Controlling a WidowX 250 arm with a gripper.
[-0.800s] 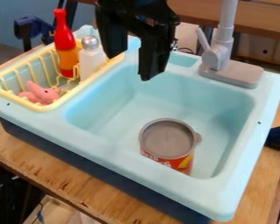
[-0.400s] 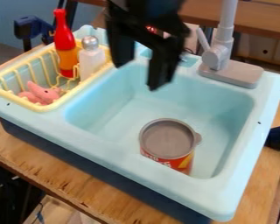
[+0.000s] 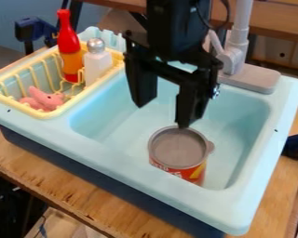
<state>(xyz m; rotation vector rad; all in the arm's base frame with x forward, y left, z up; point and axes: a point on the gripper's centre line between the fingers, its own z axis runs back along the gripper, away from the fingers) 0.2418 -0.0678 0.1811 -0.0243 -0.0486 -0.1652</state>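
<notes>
The arm [image 3: 176, 28] is cut off by the top edge, as is the faucet [image 3: 240, 30], whose handle and base are partly covered by the gripper [image 3: 162, 113]. The gripper also hides part of the sink's [image 3: 136, 173] back rim. 1 fingertip overlaps the can's [image 3: 178, 148] far rim (whether they touch, I cannot tell). The print on the can is too blurred to make out. The basket's [image 3: 63, 110] bars partly hide the red bottle [image 3: 69, 42]. The wooden table [image 3: 71, 190] runs past the left and bottom edges.
</notes>
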